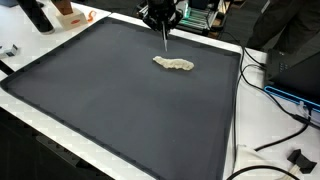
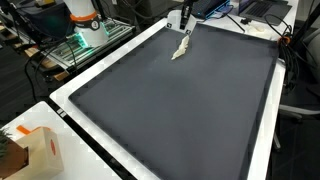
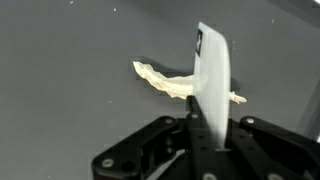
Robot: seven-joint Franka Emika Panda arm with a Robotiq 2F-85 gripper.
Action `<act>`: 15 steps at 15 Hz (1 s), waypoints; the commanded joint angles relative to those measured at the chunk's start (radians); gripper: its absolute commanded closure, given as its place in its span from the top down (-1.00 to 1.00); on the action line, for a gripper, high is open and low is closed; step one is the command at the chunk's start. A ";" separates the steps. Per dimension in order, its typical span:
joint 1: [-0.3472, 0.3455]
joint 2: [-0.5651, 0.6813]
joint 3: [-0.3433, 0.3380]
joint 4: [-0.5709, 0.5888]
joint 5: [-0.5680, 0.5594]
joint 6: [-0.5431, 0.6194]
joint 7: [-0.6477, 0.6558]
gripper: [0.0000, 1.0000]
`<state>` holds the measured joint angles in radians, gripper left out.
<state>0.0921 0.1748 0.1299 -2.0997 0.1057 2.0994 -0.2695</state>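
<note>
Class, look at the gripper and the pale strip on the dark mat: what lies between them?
A thin white blade, clamped in the gripper, points down toward the pale strip; this shows in the wrist view and in an exterior view.

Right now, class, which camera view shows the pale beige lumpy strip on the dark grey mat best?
The wrist view: the pale beige lumpy strip looks large, its outline clear, though the white flat blade in the gripper covers part. In both exterior views the strip is a small smear.
</note>
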 commanded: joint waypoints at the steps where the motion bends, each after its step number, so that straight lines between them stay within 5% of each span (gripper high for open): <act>1: -0.034 -0.025 0.009 -0.050 0.136 0.054 -0.135 -0.98; 15: -0.128 0.025 -0.014 -0.081 0.527 -0.022 -0.540 -0.98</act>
<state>-0.0182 0.1868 0.1232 -2.1681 0.5717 2.1087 -0.7464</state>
